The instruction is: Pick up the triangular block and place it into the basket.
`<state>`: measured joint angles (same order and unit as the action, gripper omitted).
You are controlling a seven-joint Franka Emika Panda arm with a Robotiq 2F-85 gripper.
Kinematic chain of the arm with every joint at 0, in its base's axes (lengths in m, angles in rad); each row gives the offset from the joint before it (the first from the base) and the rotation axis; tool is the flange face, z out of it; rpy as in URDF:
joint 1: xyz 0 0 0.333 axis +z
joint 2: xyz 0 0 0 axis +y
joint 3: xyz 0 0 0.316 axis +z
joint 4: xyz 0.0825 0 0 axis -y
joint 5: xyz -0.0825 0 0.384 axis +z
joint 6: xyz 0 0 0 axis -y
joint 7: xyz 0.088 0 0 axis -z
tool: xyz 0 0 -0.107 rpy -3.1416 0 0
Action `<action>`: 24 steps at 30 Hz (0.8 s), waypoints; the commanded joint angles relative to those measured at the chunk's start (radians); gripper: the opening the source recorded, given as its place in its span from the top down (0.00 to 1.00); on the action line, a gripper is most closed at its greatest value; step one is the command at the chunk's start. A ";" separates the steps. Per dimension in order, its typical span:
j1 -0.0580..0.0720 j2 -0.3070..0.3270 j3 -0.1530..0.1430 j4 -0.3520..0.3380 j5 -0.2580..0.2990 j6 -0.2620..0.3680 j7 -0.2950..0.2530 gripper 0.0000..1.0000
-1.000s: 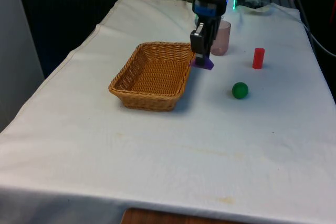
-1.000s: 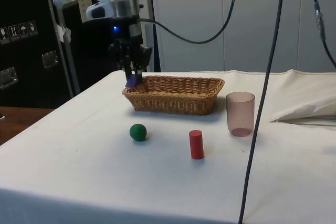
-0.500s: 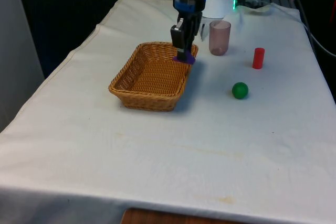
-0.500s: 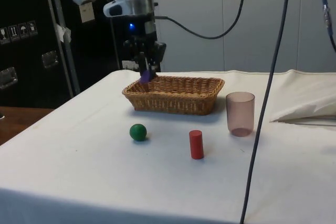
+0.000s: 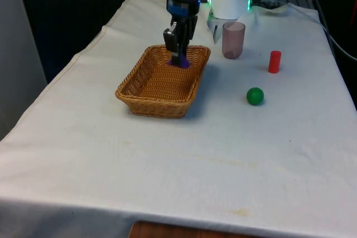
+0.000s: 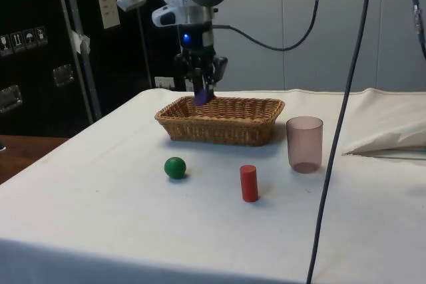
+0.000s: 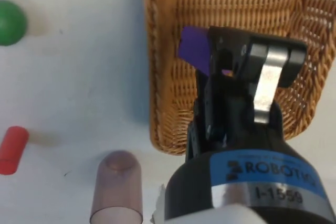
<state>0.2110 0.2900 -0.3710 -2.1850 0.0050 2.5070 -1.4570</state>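
Gripper (image 5: 179,58) clamped tight on purple triangular block (image 5: 181,63), held in air above far end of wicker basket (image 5: 146,96). Pink cup (image 5: 233,40), red cylinder (image 5: 274,62), green ball (image 5: 255,96) stand on cloth at front view's right.

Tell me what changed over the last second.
The gripper, shut on the purple block, carried it from beside the basket's far corner over the rim towards the front view's left; it now hangs above the basket's inside, not released. Basket, cup, red cylinder and green ball stayed put.
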 commanded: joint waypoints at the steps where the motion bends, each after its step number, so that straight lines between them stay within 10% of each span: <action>1: -0.008 -0.005 0.000 -0.013 0.007 0.023 -0.016 0.67; 24: -0.024 0.099 -0.040 -0.053 0.088 0.180 -0.125 0.67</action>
<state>0.1960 0.3930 -0.4210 -2.2300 0.0780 2.6650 -1.5680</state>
